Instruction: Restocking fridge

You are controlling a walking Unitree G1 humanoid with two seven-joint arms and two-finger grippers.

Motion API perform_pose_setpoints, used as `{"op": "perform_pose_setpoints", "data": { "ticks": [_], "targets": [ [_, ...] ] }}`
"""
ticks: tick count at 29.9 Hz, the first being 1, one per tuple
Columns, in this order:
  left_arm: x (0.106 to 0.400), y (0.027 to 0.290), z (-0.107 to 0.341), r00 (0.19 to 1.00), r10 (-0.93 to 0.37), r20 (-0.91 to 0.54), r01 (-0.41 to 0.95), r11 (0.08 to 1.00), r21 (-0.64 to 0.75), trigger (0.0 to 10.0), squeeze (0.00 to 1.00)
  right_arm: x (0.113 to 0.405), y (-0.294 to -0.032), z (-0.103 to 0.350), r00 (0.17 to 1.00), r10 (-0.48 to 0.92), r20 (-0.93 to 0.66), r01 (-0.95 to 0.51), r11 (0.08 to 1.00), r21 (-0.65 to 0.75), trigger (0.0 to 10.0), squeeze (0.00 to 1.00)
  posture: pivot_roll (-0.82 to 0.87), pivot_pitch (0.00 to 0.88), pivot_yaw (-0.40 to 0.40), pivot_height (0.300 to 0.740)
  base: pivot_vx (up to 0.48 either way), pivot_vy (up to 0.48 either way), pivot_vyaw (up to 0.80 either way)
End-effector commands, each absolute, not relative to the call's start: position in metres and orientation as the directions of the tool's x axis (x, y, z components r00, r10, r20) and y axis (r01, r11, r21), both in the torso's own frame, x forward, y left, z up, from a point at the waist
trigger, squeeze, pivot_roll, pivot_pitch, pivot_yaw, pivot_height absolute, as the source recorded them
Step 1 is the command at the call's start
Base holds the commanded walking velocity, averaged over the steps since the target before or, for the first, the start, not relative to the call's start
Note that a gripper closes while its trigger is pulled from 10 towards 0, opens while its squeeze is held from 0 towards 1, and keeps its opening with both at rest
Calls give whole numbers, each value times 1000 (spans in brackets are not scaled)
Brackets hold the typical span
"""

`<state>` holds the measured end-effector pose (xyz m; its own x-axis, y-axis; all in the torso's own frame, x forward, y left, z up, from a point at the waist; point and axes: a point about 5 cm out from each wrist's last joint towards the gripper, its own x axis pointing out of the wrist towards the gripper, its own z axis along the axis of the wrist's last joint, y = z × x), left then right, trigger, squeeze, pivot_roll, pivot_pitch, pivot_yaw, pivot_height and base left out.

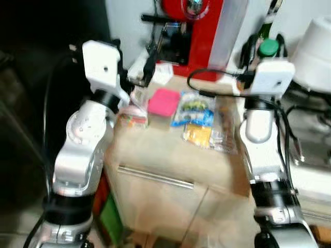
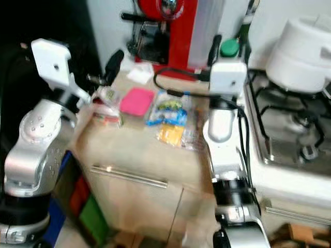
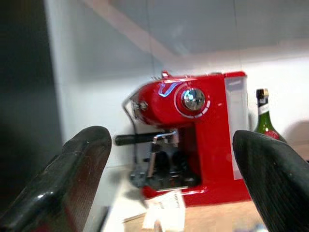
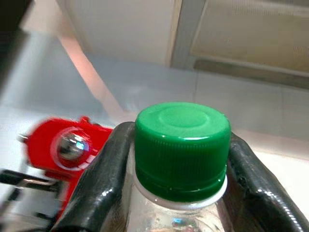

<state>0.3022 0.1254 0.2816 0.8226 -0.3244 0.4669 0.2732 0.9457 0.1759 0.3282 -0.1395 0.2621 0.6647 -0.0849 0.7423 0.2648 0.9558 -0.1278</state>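
Already the right gripper (image 4: 176, 193) is clamped on the neck of an upright green-capped bottle (image 4: 181, 145), lifted near the stove. Left gripper (image 3: 178, 183), fingers spread and empty, hovers over the counter's (image 1: 170, 150) food packets (image 1: 194, 116), probably nearer those.

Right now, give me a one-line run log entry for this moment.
right hand: shut on green-capped bottle | left hand: open, raised over counter, facing red coffee machine | pink container, snack packets: on counter
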Motion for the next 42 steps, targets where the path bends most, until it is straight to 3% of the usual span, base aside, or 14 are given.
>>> {"op": "perform_pose_setpoints", "data": {
  "ticks": [1, 12, 17, 18, 19, 21, 23, 25, 27, 29, 31, 33, 38, 42],
  "targets": [
    [302, 122, 283, 812, -342, 473, 284, 939, 193, 10000, 0, 327, -144, 266, 644, -99, 759, 287, 950, -120, 0, 0, 22, 0, -14, 740, -409, 0, 0],
    [303, 123, 283, 804, -352, 480, 293, 936, 196, 10000, 0, 325, -144, 263, 644, -91, 759, 297, 945, -139, 0, 0, 22, 0, -12, 740, -407, 0, 0],
    [302, 125, 279, 814, -344, 469, 290, 939, 186, 10000, 0, 324, -145, 253, 692, -94, 715, 260, 957, -127, 0, 0, 23, 0, -17, 740, -402, 0, 0],
    [300, 127, 273, 826, -343, 447, 289, 939, 186, 10000, 0, 328, -143, 244, 768, -94, 634, 199, 975, -96, 0, 0, 22, 0, -18, 740, -398, 0, 0],
    [300, 127, 273, 826, -343, 447, 289, 939, 186, 10000, 0, 328, -143, 244, 768, -94, 634, 199, 975, -96, 0, 0, 22, 0, -18, 740, -398, 0, 0],
    [301, 133, 255, 864, -339, 373, 307, 941, 144, 10000, 0, 335, -132, 222, 885, -5, 466, 38, 997, -63, 0, 0, 14, 0, -14, 740, -364, 0, 0],
    [300, 135, 230, 892, -369, 263, 344, 929, 135, 10000, 0, 335, -125, 203, 936, 68, 345, -59, 998, -37, 0, 0, 15, 0, -13, 740, -171, 0, 0],
    [295, 131, 202, 885, -441, 148, 432, 897, 94, 10000, 0, 334, -124, 183, 965, 119, 233, -103, 992, -76, 0, 0, 16, 0, -15, 740, 0, 0, 0],
    [291, 129, 183, 875, -475, 94, 475, 880, 19, 10000, 0, 336, -137, 166, 992, 43, 121, -34, 997, -76, 0, 0, 13, 0, -13, 740, 0, 0, 0],
    [288, 126, 174, 867, -495, 59, 496, 868, -1, 10000, 0, 336, -134, 158, 994, 90, 61, -86, 994, -70, 0, 0, 14, 0, -12, 740, 0, 0, 0],
    [277, 121, 151, 845, -534, -7, 534, 844, -48, 10000, 0, 327, -112, 157, 937, 346, 50, -347, 938, 17, 0, 0, 7, 0, -10, 740, 0, 0, 0],
    [273, 122, 147, 853, -522, 0, 521, 852, -54, 10000, 0, 323, -110, 153, 908, 418, 40, -419, 907, 43, 0, 0, 10, 0, -13, 740, 0, 0, 0],
    [283, 131, 145, 908, -418, 17, 417, 908, 53, 10000, 0, 328, -120, 135, 932, 361, -32, -362, 932, -26, 0, 0, 29, 0, -48, 740, 0, 0, 0],
    [288, 123, 150, 892, -451, 38, 442, 887, 136, 10000, 0, 327, -128, 133, 956, 294, 11, -293, 955, -53, 0, 0, 36, 0, -60, 740, 0, 0, 0]
  ]
}}
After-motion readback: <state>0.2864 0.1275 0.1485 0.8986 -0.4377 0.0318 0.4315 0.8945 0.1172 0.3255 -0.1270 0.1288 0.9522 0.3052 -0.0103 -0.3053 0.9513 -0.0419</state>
